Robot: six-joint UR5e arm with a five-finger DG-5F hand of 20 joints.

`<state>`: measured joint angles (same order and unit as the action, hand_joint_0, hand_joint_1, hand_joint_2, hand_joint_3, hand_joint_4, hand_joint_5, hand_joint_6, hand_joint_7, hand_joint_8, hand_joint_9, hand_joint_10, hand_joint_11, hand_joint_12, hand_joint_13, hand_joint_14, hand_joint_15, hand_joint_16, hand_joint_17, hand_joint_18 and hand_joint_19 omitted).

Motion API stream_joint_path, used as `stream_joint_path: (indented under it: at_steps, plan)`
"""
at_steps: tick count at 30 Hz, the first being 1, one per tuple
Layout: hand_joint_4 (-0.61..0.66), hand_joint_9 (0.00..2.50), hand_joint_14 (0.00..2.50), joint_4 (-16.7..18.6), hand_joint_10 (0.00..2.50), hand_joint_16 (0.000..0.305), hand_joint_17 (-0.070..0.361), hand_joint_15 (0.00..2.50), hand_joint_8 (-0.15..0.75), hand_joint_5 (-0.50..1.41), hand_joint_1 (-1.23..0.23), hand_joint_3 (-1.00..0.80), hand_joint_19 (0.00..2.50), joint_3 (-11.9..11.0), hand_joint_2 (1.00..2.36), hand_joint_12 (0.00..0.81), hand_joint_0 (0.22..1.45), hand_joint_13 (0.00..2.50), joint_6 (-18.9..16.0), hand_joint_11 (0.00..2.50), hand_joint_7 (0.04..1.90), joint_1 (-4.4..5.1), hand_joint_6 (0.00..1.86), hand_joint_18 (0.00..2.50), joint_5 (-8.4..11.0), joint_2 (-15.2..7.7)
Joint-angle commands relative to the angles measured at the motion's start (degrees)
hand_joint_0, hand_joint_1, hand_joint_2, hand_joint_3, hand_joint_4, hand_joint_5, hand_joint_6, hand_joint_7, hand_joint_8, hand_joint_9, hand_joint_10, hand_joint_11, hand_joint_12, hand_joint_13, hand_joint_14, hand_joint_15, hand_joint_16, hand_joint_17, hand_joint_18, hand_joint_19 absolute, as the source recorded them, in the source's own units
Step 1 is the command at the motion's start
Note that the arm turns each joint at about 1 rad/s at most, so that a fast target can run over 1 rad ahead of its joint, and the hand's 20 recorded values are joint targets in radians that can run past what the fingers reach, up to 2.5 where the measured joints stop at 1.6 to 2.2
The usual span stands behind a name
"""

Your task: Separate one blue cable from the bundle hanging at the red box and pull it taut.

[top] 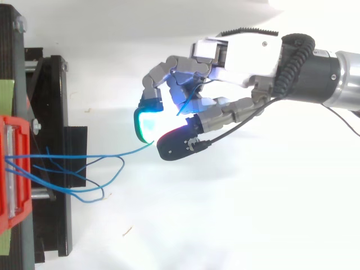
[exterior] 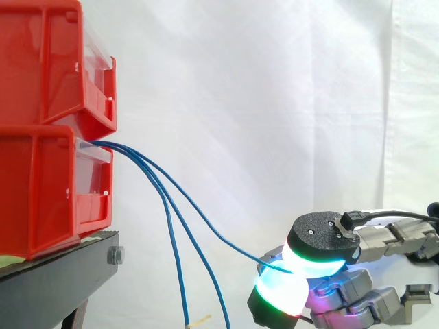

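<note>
Several thin blue cables (exterior: 168,205) come out of the lower red bin (exterior: 48,192) on the left. Two of them hang down beside the black stand. One blue cable (exterior: 212,229) is drawn away to the right, sagging slightly, and ends between the glowing pads of my hand (exterior: 357,288). In the top view that cable (top: 101,155) runs almost straight from the bin (top: 11,169) to my hand (top: 236,62), whose thumb and a finger pinch it. A short cable end (top: 188,98) pokes up inside the curled fingers.
A second red bin (exterior: 48,62) is stacked on the lower one. The black stand (exterior: 62,274) carries both at the left. A white curtain forms the background; open space lies between stand and hand.
</note>
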<state>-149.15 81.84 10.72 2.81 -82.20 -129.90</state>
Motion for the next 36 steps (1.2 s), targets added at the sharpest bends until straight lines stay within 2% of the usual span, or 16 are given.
stream_joint_path:
  at_steps: [1, 12, 17, 36]
  plan:
    - [0.1, 0.57, 2.5, 0.0, 2.5, 0.056, 0.126, 1.1, 0.387, -0.2, -0.75, 0.04, 1.01, -0.01, 1.35, 0.433, 0.61, 0.96, 0.0, 1.35, 1.3, 0.0, 0.96, 1.37, -0.06, 0.0]
    - [0.1, 0.56, 2.5, 0.0, 2.5, 0.056, 0.126, 1.07, 0.393, -0.2, -0.76, 0.06, 1.06, -0.01, 1.28, 0.426, 0.63, 0.96, 0.0, 1.36, 1.28, 0.0, 0.96, 1.41, 0.03, 0.0]
    - [0.1, 0.56, 2.5, 0.0, 2.5, 0.056, 0.127, 1.08, 0.388, -0.2, -0.76, 0.06, 1.05, -0.01, 1.28, 0.427, 0.63, 0.97, 0.0, 1.3, 1.28, 0.0, 0.96, 1.41, -0.06, 0.0]
    - [0.1, 0.57, 2.5, 0.0, 2.5, 0.057, 0.127, 1.09, 0.389, -0.2, -0.76, 0.06, 1.07, 0.08, 1.29, 0.427, 0.63, 0.97, 0.0, 1.32, 1.29, 0.0, 0.96, 1.42, 0.03, 0.0]
